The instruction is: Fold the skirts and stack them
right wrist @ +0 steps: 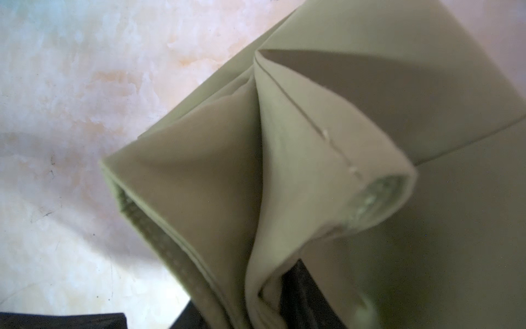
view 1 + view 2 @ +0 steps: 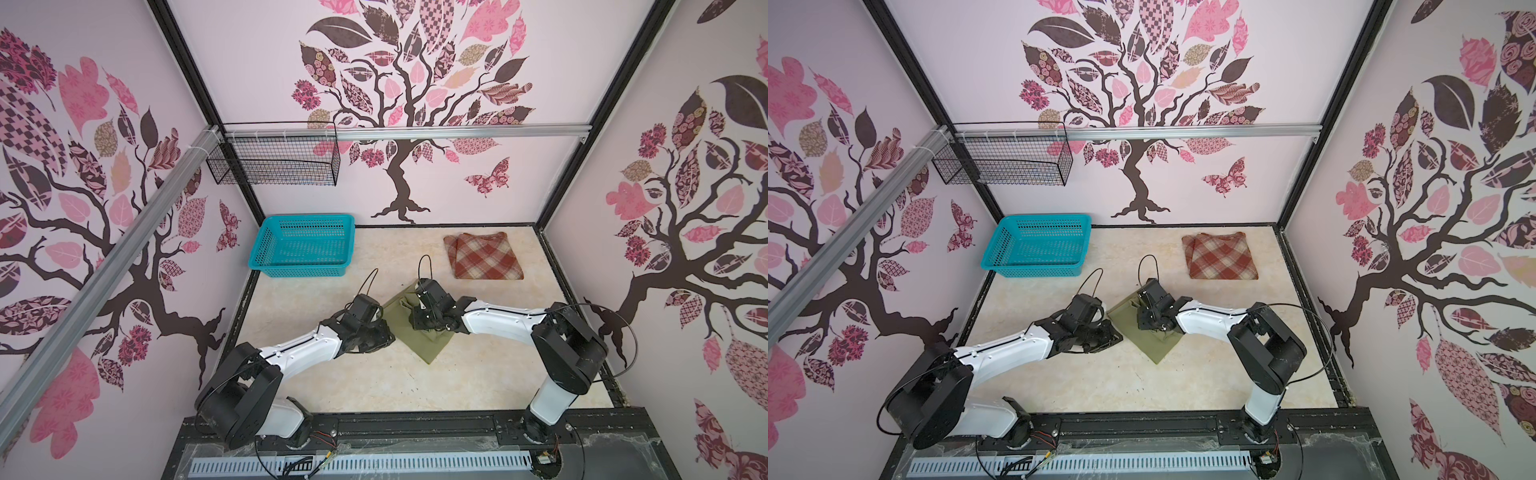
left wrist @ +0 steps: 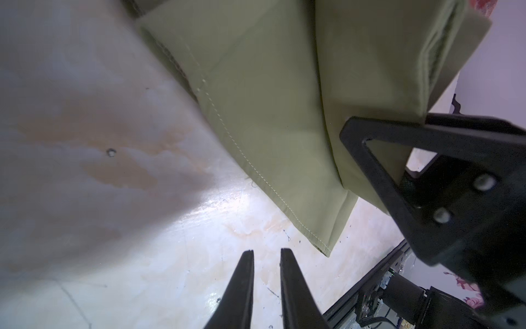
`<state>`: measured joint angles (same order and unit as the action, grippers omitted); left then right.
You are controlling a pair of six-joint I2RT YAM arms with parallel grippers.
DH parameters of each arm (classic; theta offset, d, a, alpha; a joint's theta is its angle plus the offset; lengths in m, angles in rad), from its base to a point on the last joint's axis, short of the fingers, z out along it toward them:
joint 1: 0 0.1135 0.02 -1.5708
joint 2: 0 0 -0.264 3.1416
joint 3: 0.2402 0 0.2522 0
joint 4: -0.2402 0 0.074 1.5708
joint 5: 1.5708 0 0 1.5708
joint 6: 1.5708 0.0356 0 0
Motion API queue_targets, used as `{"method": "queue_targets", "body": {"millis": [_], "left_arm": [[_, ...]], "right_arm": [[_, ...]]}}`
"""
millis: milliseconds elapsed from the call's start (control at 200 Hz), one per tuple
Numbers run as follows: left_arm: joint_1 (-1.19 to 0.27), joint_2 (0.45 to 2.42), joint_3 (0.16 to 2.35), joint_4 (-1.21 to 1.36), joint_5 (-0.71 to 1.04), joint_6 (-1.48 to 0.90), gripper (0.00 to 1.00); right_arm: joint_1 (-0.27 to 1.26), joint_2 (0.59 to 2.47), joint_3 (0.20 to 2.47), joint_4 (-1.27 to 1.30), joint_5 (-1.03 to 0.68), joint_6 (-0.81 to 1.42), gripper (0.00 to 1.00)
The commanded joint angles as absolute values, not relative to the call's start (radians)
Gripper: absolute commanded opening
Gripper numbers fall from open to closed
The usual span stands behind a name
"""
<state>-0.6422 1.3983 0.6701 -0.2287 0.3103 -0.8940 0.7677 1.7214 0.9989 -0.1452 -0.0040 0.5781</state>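
The olive-green skirt (image 2: 420, 347) (image 2: 1155, 347) lies partly folded mid-table, one corner pointing toward the front. My right gripper (image 2: 426, 326) (image 2: 1152, 326) stands over it, pointing down. In the right wrist view a raised fold of the skirt (image 1: 199, 171) runs between its jaws, which stand apart. My left gripper (image 2: 388, 336) (image 2: 1116, 335) is at the skirt's left edge. Its fingers (image 3: 242, 284) are slightly apart over bare table with nothing between them, and the olive skirt (image 3: 270, 114) lies just beyond. The plaid skirt (image 2: 484, 255) (image 2: 1223, 257) lies folded at the back right.
A turquoise plastic basket (image 2: 307, 218) (image 2: 1046, 217) stands at the back left of the table. A black wire basket (image 2: 274, 158) hangs on the back wall above it. Bare marbled table (image 2: 374, 382) stretches in front of the arms.
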Motion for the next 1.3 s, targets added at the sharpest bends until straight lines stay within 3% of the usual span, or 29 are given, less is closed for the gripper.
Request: {"method": "queue_targets", "body": {"millis": [0, 560, 985, 1205, 1295], "left_arm": [[-0.638, 1.390, 0.667, -0.263, 0.294, -0.876, 0.21], [-0.638, 1.389, 0.678, -0.270, 0.293, -0.868, 0.21], [-0.637, 1.360, 0.709, -0.322, 0.262, -0.849, 0.21], [-0.633, 1.371, 0.791, -0.326, 0.232, -0.813, 0.22], [-0.630, 1.417, 0.861, -0.310, 0.235, -0.799, 0.22]], "right_arm": [[0.779, 1.729, 1.009, -0.163, -0.001, 0.581, 0.42], [0.792, 1.691, 1.029, -0.183, -0.029, 0.585, 0.58], [0.792, 1.594, 1.026, -0.187, -0.081, 0.600, 0.65], [0.786, 1.543, 1.013, -0.205, -0.088, 0.578, 0.60], [0.756, 1.523, 0.982, -0.207, -0.111, 0.576, 0.50]]}}
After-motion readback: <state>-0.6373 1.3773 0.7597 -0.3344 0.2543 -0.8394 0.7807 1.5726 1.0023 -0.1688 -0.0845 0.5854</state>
